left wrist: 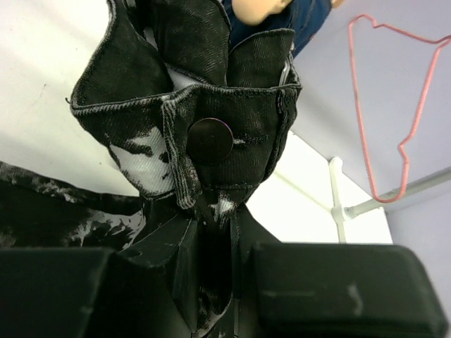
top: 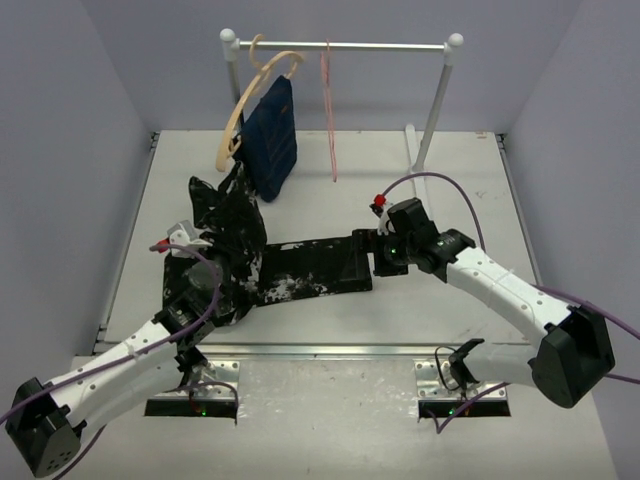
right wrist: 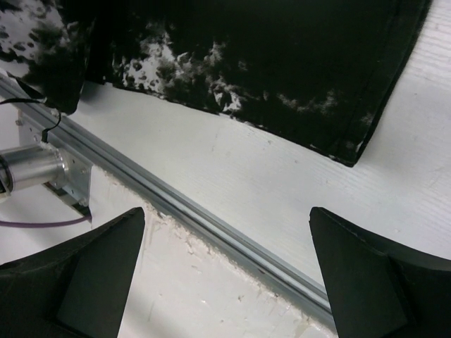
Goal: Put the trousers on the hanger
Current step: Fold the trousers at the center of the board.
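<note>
The trousers lie on the desk, legs stretched to the right, waistband bunched and raised at the left. The left claw pinches the waistband just below its button. The right claw hovers spread by the leg hems, holding nothing. The hanger hangs from the rail, well apart from the trousers, beside a navy garment.

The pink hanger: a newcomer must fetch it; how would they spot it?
Find the white rail at the far edge of the table. Two hangers hang there; the pink hanger is the right-hand one. It is thin wire, while the wooden hanger is thick, curved.
</note>
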Robot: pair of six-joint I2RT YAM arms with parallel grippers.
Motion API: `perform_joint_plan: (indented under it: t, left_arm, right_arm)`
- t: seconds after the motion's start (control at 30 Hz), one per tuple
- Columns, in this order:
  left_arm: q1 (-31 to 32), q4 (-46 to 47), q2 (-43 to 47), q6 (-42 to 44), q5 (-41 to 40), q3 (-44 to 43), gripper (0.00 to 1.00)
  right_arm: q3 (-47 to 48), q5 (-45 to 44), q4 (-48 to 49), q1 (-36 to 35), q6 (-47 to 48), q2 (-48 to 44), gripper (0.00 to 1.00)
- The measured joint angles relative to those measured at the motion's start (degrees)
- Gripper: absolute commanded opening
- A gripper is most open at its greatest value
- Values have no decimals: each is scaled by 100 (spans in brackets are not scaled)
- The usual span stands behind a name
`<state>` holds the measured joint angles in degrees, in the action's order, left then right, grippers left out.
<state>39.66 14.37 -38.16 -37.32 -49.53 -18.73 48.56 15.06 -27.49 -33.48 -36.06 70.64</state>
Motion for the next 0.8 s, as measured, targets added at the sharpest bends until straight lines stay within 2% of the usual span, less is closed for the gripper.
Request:
perform_joint_plan:
  t: [0.1, 0.23, 0.33, 0.37, 0.43, 0.47, 0.63, 0.8]
  left_arm:
    - [277, 121, -355, -204, -329, -14, 0]
    - [1012, 84, -1027, -576, -1209, -121, 0]
    - [1340, 53, -1669, -805, -1708, -470, 0]
    - [1393, 24, -1934, -898, -1792, -625, 11]
    - [1453, -7, -2441, -1074, -1847, -905, 43]
    - [1490, 0, -2652, -1139, -1829, -1000, 56]
    - [1641, 276, -3290, -1228, -1267, -1112, 97]
    - [1719, 682, -3410, -868, -29, -1129, 100]
  right_arm:
    - [0, -4, -34, 153, 17, 3, 99]
    - [0, -4, -120, 324, 91, 3, 99]
    - [0, 1, -173, 406, 160, 4, 99]
    - [0, 1, -176, 434, 180, 5, 99]
    - [0, 25, -179, 488, 218, 18, 99]
    - [0, 65, -179, 532, 252, 35, 99]
    - [-12, 376, -155, 961, 436, 221, 99]
    - [-37, 718, -106, 1684, 652, 623, 99]
